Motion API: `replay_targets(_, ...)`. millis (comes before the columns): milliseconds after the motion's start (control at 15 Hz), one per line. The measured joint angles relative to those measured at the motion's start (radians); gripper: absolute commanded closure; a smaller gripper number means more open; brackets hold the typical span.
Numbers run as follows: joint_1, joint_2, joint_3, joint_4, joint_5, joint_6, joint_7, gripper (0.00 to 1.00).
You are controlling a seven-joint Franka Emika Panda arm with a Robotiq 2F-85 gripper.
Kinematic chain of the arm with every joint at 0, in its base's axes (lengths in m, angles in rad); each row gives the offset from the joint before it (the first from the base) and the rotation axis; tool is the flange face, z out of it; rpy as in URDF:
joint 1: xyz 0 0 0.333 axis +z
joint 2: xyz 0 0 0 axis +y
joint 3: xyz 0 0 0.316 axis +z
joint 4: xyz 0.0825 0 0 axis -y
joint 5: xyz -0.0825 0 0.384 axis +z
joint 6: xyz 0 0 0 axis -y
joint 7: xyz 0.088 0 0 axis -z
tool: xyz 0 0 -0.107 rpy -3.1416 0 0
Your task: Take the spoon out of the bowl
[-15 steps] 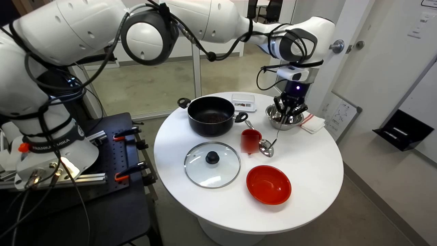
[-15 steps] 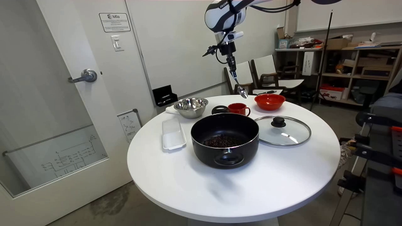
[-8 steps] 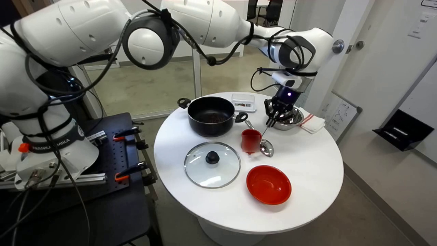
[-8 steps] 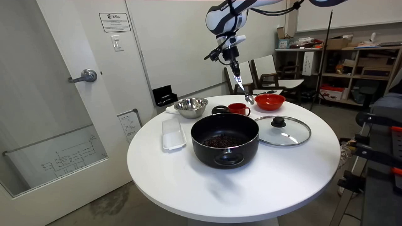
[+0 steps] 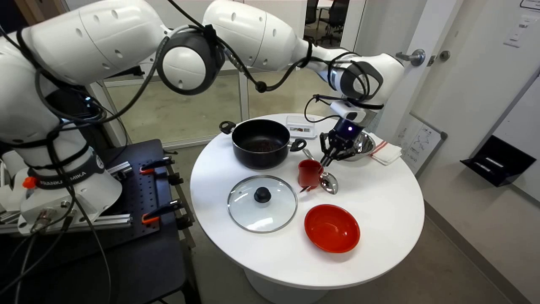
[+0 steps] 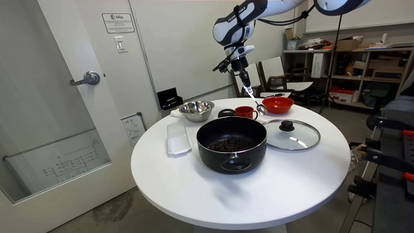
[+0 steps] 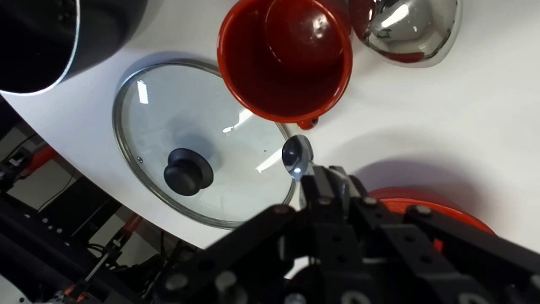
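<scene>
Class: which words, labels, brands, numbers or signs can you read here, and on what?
"FRANKA EMIKA": the robot's base.
"FRANK", "MIKA": the arm's dark band, letters between covered.
"Mila": the framed sign; smaller lines illegible.
Too small or blurred: writing on the low whiteboard; marks on the white container and the upright white box.
No legible numbers.

The place looks like a robotics lab, with a robot arm (image 5: 244, 25) on a black bench (image 5: 139, 253), a scribbled whiteboard (image 6: 133, 128) and cluttered shelves (image 6: 352, 77).

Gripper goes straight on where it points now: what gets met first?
The spoon it holds leads. Likely first contact: the glass lid, near its rim, or the white tabletop just beside it; depth is unclear.
</scene>
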Motion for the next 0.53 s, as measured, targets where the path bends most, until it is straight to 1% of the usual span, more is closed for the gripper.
replay_targets(200, -0.001, 0.011, -0.004, 0.001, -0.004, -0.009, 0.000, 0.99)
replay_targets(533, -0.005, 0.024, -0.014, 0.003, -0.013, -0.063, 0.000, 0.99)
